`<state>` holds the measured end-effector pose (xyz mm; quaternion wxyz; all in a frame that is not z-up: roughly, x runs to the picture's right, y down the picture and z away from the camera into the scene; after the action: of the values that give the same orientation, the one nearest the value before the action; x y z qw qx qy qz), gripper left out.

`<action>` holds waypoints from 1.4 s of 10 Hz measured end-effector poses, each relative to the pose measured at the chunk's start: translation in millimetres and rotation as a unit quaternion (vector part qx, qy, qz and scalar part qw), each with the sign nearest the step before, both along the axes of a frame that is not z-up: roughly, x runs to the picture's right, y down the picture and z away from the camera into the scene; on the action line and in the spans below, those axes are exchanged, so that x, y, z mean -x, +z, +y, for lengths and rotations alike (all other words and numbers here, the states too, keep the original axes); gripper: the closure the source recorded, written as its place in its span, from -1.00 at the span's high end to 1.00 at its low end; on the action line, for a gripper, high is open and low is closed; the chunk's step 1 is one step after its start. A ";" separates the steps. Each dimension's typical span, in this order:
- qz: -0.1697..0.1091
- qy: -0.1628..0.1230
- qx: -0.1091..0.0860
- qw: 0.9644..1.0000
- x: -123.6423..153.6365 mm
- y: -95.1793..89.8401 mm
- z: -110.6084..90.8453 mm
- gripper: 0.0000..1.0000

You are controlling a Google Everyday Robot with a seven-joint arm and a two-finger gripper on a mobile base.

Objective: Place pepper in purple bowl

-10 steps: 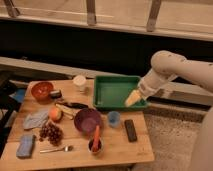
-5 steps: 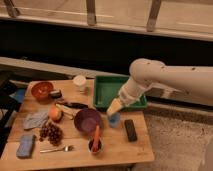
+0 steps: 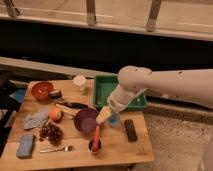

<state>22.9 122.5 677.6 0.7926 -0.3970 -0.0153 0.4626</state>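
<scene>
The purple bowl [image 3: 85, 120] sits near the middle of the wooden table [image 3: 115, 146]. The slim orange-red pepper [image 3: 95, 137] stands tilted in a small dark cup just in front of the bowl's right side. My gripper [image 3: 103, 118] hangs at the end of the white arm, right at the bowl's right rim and above the pepper's upper end. It holds nothing that I can see. A small light-blue cup [image 3: 114, 120] stands just right of the gripper, partly hidden by it.
A green tray [image 3: 102, 89] lies at the back right, partly under my arm. An orange-red bowl [image 3: 42, 91], a white cup [image 3: 79, 82], a round orange fruit [image 3: 55, 114], a dark eggplant-like thing [image 3: 76, 105], grapes [image 3: 50, 132], a fork [image 3: 55, 149], a blue sponge [image 3: 25, 146] and a black block [image 3: 130, 130] are spread around.
My arm has swung left and forward from over the green tray. The gripper has moved across to the purple bowl's right rim. The objects on the table have not moved.
</scene>
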 end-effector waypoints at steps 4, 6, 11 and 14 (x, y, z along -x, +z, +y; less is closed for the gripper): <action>0.009 0.003 0.016 1.000 -4.2 12.3 3.4 0.41; 0.007 0.002 0.033 0.999 1.6 18.7 15.6 0.41; -0.009 0.000 0.054 0.998 17.2 15.6 34.4 0.41; -0.028 -0.008 0.089 0.996 34.4 14.7 61.0 0.41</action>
<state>-11.4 183.5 692.3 0.7570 -0.4790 0.0076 0.4443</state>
